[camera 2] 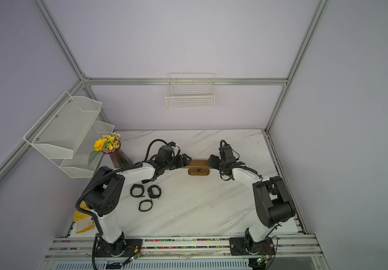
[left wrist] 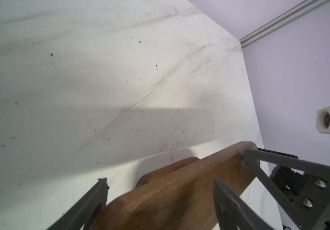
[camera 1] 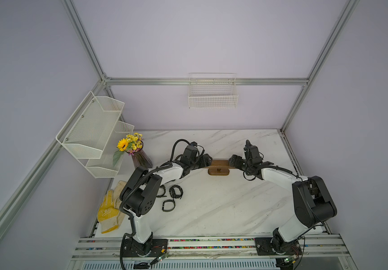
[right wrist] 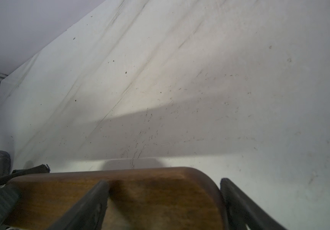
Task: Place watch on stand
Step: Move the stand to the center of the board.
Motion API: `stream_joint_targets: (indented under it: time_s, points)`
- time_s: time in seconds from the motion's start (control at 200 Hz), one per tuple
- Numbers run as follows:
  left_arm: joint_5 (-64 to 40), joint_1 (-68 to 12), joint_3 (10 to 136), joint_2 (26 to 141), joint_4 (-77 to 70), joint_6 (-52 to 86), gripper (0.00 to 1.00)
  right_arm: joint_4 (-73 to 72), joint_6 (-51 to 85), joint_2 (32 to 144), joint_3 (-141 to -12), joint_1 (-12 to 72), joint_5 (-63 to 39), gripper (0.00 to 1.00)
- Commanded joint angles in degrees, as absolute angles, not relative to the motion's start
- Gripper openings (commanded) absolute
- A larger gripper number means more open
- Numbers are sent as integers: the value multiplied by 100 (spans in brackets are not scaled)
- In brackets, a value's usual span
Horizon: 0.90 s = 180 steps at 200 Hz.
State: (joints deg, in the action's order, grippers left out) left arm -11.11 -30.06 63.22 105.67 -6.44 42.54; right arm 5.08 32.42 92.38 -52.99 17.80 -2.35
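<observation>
Left fingers (left wrist: 225,196) and right fingers (right wrist: 94,199) both spread wide, straddling opposite ends of the stand (camera 1: 220,163), probably to steady or square it; contact unclear. No watch held. Watches (camera 1: 176,192) lie loose on the bench (camera 1: 223,210) beside the left arm, well apart from the stand.

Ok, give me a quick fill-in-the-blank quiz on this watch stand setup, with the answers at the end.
1. ___ watches lie on the marble table.
2. The stand carries no ___ yet.
3. The left hand and right hand sit at opposite ends of the stand's ___.
4. The vase holds ___.
Missing words: three; watch; bar; flowers.
</observation>
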Motion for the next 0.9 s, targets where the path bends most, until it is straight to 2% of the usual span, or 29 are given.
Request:
stream_joint_targets:
  time_s: [0.0,0.315,0.465,0.615,0.895]
  points:
    - [-1198,-3015,5954,10179,-1217,4098,83,268,3479,9027,-5103,2030,16,89]
    - [-1089,-2804,5560,9906,-1195,3868,88,250,3847,8622,-4750,2538,453,90]
    - [-944,-2773,5404,9751,-1169,3867,100,433,3893,8542,-4720,2573,836,96]
    - [-819,-2777,5267,9565,-1017,3885,100,574,3807,8401,-4785,2549,1016,97]
    - [630,-2730,5203,8219,1224,3538,100,1203,3400,7630,-4764,2548,1317,97]
